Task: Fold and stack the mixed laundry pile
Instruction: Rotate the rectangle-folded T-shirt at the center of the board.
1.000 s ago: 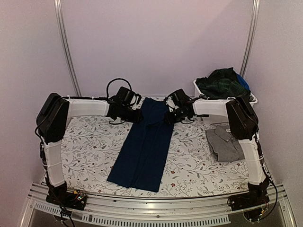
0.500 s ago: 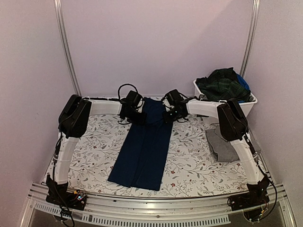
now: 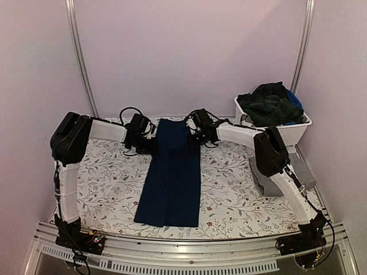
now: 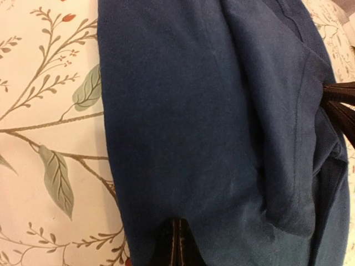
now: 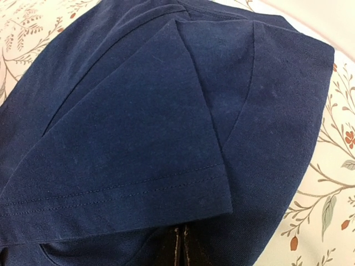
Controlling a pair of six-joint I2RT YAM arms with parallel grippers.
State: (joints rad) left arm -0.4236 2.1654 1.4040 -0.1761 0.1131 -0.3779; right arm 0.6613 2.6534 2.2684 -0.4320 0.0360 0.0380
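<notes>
Navy blue shirt (image 3: 171, 177) lies flat mid-counter (image 3: 109, 192), running 12 to 6 o'clock; left end effector (image 3: 153, 144) pinches its 11 o'clock corner, right end effector (image 3: 191, 139) its 1 o'clock corner, both closed on cloth

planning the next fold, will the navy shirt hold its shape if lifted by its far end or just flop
Probably floppy: the navy shirt lies flat in a long strip and puckers where the left gripper and right gripper pinch it. Its middle would likely sag between them. It looks thin, so probably light; the folded-in sleeve may slip loose.
</notes>
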